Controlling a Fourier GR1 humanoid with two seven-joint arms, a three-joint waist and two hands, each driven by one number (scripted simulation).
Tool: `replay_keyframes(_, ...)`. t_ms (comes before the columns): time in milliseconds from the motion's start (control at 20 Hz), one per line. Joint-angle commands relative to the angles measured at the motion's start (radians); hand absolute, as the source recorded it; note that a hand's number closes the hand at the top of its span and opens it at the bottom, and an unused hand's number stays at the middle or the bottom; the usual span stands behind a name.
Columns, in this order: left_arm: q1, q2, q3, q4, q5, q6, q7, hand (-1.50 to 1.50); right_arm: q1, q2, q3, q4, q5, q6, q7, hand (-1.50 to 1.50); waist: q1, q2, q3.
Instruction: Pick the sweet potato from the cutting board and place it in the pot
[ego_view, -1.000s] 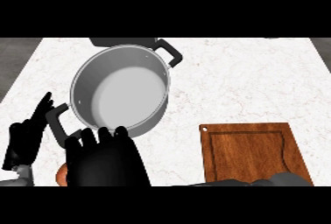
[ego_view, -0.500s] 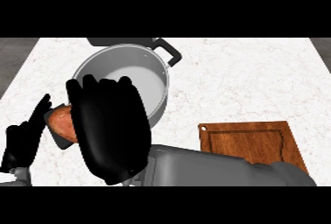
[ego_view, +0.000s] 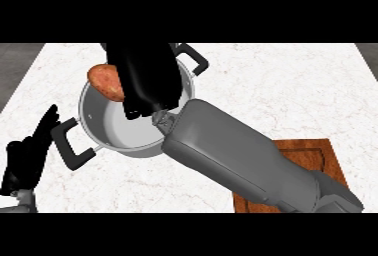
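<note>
My right hand (ego_view: 148, 75) hangs over the steel pot (ego_view: 111, 135), with its fingers curled round the orange sweet potato (ego_view: 106, 82). The sweet potato sticks out at the hand's left side, above the pot's left rim. The grey right forearm (ego_view: 244, 160) crosses from the lower right and hides part of the pot. The wooden cutting board (ego_view: 310, 155) lies at the lower right with nothing visible on it. My left hand (ego_view: 29, 155) rests open at the left edge, beside the pot's near black handle (ego_view: 70, 145).
The pot's far black handle (ego_view: 193, 57) points toward the back of the white marble counter (ego_view: 280, 85). The counter's left edge runs close to the left hand, with dark floor beyond it.
The right hand has carried the sweet potato up and away from me, from the counter's near edge to above the pot. The left hand has stayed still.
</note>
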Motion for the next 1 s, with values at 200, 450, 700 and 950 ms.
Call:
replay_keyframes(200, -0.003, -0.002, -0.003, 0.023, -0.006, -0.018, -0.027, 0.00, -0.068, 0.000, -0.043, 0.412, -0.077, -0.139, -0.284, 1.50, 0.025, 0.011, -0.001)
replay_keyframes(450, 0.002, -0.036, -0.037, -0.002, -0.023, -0.006, -0.027, 0.00, -0.141, 0.000, -0.012, 0.565, -0.156, -0.137, -0.346, 1.50, 0.050, 0.015, -0.001)
replay_keyframes(700, -0.038, -0.025, -0.039, 0.007, -0.039, -0.004, -0.008, 0.00, -0.109, 0.000, -0.096, 0.639, -0.300, -0.149, -0.449, -1.50, 0.064, 0.023, -0.001)
replay_keyframes(950, -0.067, -0.041, -0.059, 0.011, -0.031, -0.019, 0.009, 0.00, -0.112, 0.000, -0.121, 0.677, -0.410, -0.157, -0.561, -1.50, 0.088, 0.029, 0.000)
